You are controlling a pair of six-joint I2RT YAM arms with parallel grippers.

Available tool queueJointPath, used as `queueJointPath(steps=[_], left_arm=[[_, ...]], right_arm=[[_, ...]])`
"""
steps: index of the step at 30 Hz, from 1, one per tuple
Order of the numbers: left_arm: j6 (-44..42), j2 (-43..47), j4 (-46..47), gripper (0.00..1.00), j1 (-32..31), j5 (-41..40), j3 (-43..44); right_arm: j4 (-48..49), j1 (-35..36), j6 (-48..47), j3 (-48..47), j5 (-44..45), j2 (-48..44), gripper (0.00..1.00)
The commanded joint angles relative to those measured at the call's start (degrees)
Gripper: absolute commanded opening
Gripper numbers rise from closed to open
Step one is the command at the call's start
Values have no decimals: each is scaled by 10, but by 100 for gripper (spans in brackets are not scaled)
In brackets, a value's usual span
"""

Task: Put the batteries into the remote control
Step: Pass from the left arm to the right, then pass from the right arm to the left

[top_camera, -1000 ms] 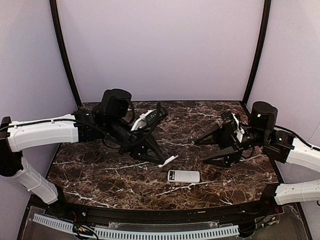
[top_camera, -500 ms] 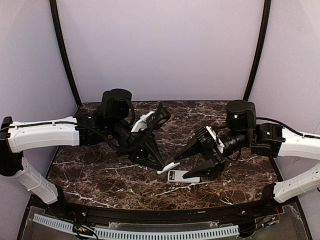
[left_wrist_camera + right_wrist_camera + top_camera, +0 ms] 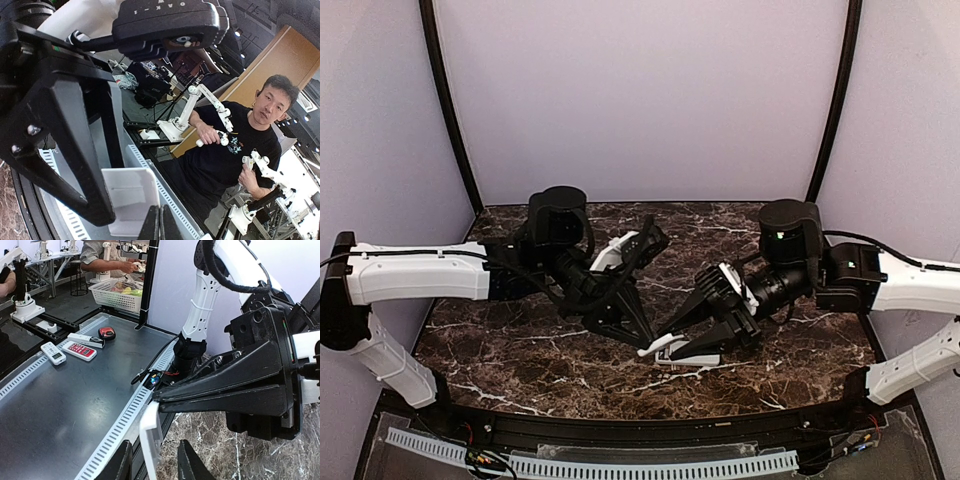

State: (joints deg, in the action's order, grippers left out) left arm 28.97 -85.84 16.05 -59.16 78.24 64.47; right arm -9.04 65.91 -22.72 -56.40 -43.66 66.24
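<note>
White flat cover piece pinched in left gripper, fingers clenched on it. We note right gripper straddling same piece: one finger each side, slim gaps showing, no contact we can make out. Remote control lies flat on dark marble table, toward near edge, directly under both sets of fingertips and mostly hidden by them; only white sliver visible to us. Both arms reach inward, meeting over table centre.
</note>
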Motion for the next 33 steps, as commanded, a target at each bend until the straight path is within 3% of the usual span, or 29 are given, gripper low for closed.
queueJointPath(steps=[1,9,12,13,14,16,19,21,23,28,33], left_arm=[[36,-3,58,1,-3,16,-8],[48,-9,80,0,-3,15,-10],[42,-6,77,1,-2,7,-12],[31,-5,73,4,-2,4,-11],[25,1,62,22,2,-8,-11],[-14,19,16,43,12,-39,-12],[-178,53,-137,67,23,-124,14],[-264,81,-256,74,24,-217,21],[-333,112,-295,81,25,-310,13],[-519,177,-351,85,23,-538,-18],[-684,233,-371,83,-2,-634,-69]], right_arm=[[-6,13,-7,-19,7,4,27],[-7,19,2,-21,14,9,1],[-6,18,13,-20,19,8,0],[-6,19,17,-20,19,9,0],[-7,18,23,-21,20,8,0],[-7,17,33,-18,21,6,0],[-4,6,58,-7,11,-2,0],[5,-17,86,11,-12,-7,0],[17,-62,118,35,-47,-8,0],[19,-138,182,68,-148,12,0],[18,-175,227,90,-193,39,0]])
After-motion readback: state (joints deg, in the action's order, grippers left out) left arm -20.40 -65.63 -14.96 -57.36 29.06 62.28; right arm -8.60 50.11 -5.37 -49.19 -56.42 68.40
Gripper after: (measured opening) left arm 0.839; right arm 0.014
